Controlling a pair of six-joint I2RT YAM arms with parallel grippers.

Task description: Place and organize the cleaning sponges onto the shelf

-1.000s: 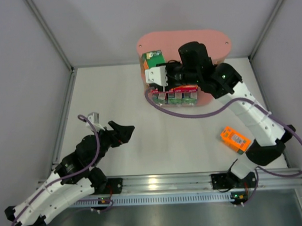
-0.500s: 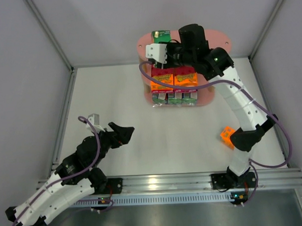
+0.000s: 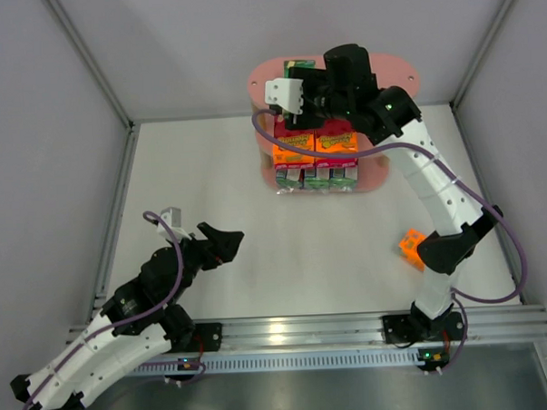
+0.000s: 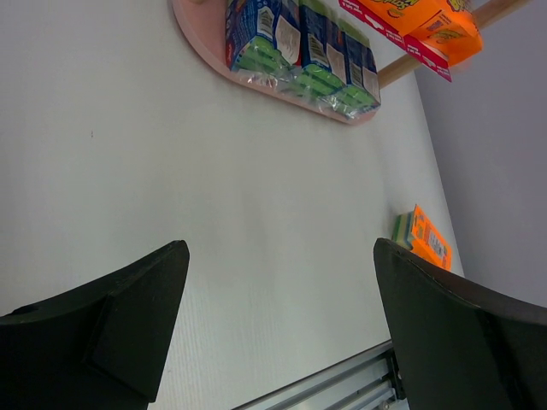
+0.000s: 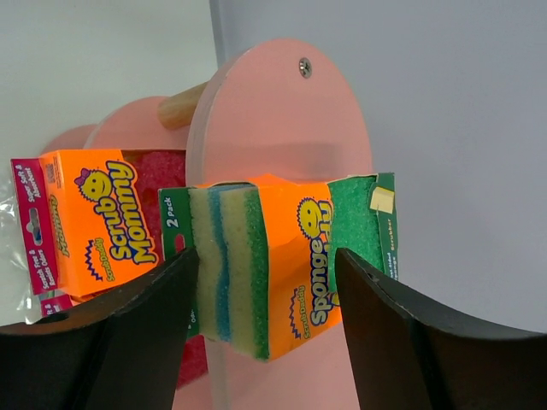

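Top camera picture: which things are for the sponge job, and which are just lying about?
Job: pink shelf; orange-and-magenta packs; blue-and-green packs; green-and-orange pack up top; orange pack on table.
Lying about: purple cables; metal rail.

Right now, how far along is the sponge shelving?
Done: blue-and-green packs on the bottom board, orange packs above them. In hand: a green-and-orange pack between the right fingers at the top board, grip unclear. Left: one stray orange pack lying off the shelf.
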